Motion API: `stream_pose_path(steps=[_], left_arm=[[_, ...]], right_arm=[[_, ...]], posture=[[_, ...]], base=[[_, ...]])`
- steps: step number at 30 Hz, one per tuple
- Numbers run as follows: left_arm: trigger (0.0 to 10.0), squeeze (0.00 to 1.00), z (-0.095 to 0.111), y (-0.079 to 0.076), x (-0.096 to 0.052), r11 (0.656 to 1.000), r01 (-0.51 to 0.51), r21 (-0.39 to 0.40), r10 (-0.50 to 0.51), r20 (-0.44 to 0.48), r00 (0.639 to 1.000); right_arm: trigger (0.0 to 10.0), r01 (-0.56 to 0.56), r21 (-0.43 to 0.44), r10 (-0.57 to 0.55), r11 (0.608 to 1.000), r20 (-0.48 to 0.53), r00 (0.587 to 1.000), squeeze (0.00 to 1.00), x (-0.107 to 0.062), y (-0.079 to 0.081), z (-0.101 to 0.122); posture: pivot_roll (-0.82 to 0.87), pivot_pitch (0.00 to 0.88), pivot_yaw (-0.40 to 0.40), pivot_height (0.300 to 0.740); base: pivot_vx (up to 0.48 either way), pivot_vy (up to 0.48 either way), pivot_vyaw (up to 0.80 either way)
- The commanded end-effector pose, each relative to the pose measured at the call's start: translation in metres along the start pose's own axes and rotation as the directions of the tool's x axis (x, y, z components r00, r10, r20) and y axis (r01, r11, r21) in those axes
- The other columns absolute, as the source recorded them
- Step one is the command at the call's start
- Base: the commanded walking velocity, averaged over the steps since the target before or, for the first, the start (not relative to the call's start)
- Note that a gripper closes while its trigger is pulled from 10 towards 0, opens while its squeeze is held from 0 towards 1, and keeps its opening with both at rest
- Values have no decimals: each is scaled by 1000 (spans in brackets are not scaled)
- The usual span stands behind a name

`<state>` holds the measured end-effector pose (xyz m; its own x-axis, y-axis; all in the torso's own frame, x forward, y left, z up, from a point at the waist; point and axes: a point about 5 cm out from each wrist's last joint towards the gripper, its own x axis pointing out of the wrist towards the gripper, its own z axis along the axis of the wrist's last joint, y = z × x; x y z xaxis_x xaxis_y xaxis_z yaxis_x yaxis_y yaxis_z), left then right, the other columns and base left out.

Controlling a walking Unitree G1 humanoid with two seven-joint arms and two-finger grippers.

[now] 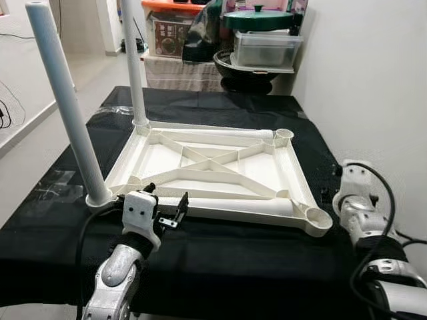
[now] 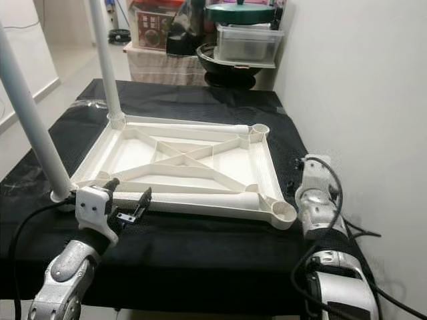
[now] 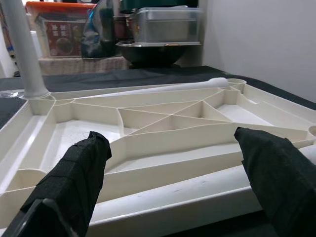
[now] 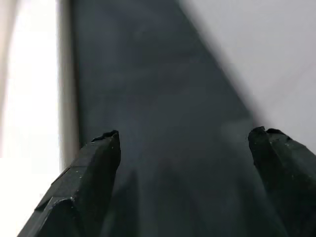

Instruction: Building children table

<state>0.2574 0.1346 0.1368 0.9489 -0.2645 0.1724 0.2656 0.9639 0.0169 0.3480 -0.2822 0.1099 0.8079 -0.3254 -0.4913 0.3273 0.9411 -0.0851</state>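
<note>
The left tool (image 1: 167,207) hangs wide apart just before the upside-down tabletop (image 1: 213,167); it looks stiff, light, slippery; grab its near rim; right tool (image 4: 185,163) apart too.

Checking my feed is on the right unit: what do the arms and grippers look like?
Both arms are silver metal with rounded joint housings and black cables looping along them. The left gripper has a white boxy housing with small dark holes and two long black fingers that look wrapped in dark fabric. The right gripper has matching black fingers behind a white wrist block.
</note>
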Motion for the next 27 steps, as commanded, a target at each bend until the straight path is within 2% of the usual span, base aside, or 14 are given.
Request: stream_pose_path(steps=[1,4,7,8,9,10,11,12,13,14,15,19,22,27], left_arm=[[10000,0,-1,-1,0,1000,13,-6,-13,-2,1000],[10000,0,-1,-2,1,1000,17,-4,-17,0,1000],[10000,0,0,-2,2,1000,18,-3,-18,2,1000],[10000,0,0,-2,2,1000,18,-3,-18,4,1000],[10000,0,0,-1,2,1000,19,-1,-19,5,1000],[10000,0,0,-1,2,1000,19,-1,-19,5,1000],[10000,0,0,-2,3,1000,23,3,-23,4,1000],[10000,0,0,-2,3,1000,23,3,-23,4,1000],[10000,0,0,-2,3,1000,25,3,-25,4,1000],[10000,0,0,-2,3,1000,26,3,-26,6,1000],[10000,0,1,-2,4,1000,26,4,-27,7,1000],[10000,0,1,-2,5,1000,27,4,-27,10,1000],[10000,0,1,-2,5,1000,29,4,-29,10,1000],[10000,0,1,-4,5,999,36,1,-36,11,999]], right_arm=[[10000,-44,-11,44,999,-31,999,0,1,6,-1],[10000,-44,39,47,998,-77,996,0,3,4,-7],[10000,-58,48,62,997,-85,994,0,3,5,-7],[10000,-101,42,105,994,-89,991,0,4,10,-7],[10000,-141,-1,140,990,-105,985,0,4,14,-9],[10000,-141,-1,140,990,-105,985,0,4,14,-9],[10000,-196,-84,185,977,-131,974,0,4,19,-14],[10000,-196,-84,185,977,-131,974,0,4,19,-14],[5294,-211,-112,193,971,-149,970,0,4,19,-17],[5294,-225,-137,203,965,-163,966,0,4,19,-18],[10000,-257,-173,228,951,-171,959,0,3,19,-18],[10000,-267,-220,239,938,-147,960,0,4,16,-8],[10000,-267,-217,243,939,-132,961,0,4,15,-3],[10000,-245,-138,235,960,-85,968,0,4,14,8]], posture=[[60,0,-112,740],[64,0,-115,740],[64,0,-115,740],[63,0,-114,740],[63,0,-114,740],[63,0,-114,740],[61,0,-111,740],[61,0,-111,740],[61,0,-111,740],[61,0,-111,740],[62,0,-113,740],[60,0,-112,740],[56,0,-111,740],[60,0,-107,740]], base=[[0,0,0],[0,0,0],[0,0,0],[0,0,0],[0,0,0],[0,0,0],[0,0,0],[0,0,0],[0,0,0],[0,0,0],[0,0,0],[0,0,0],[0,0,0],[0,0,0]])
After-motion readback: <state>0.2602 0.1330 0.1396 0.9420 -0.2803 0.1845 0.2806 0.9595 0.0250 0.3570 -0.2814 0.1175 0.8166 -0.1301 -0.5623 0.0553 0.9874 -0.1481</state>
